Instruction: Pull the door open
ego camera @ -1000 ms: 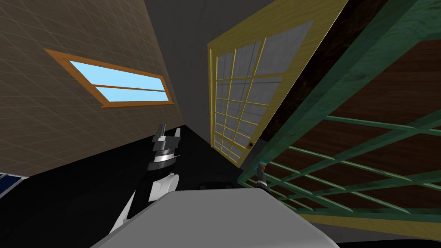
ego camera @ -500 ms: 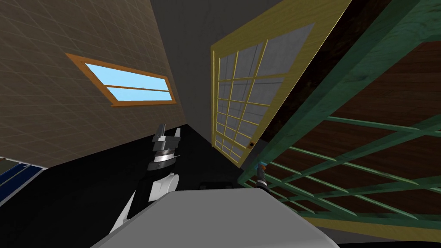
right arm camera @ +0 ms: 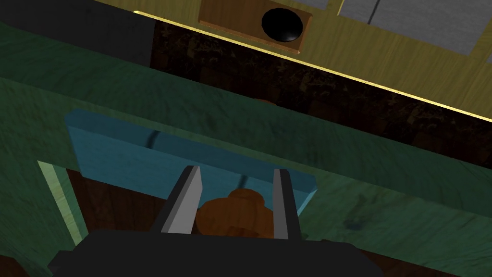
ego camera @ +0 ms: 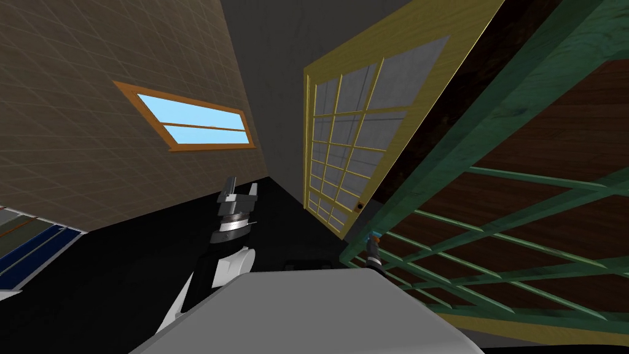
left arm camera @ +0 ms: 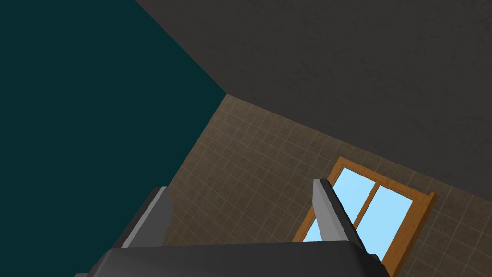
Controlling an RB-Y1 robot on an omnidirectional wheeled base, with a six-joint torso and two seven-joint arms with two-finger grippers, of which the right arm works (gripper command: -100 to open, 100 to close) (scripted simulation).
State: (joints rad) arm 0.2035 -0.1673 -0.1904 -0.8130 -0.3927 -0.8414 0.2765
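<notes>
One change: I turned; right claw (right arm camera: 238,172) still clamps brown knob (right arm camera: 231,212).

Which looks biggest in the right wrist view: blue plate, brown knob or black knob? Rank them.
Largest: blue plate.
Then: brown knob, partly hidden by the fingers.
Smallest: black knob, though it is farther off, so true size is unsure.

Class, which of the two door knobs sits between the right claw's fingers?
The brown knob on the blue plate of the green door; the black knob is on the yellow door.
</notes>
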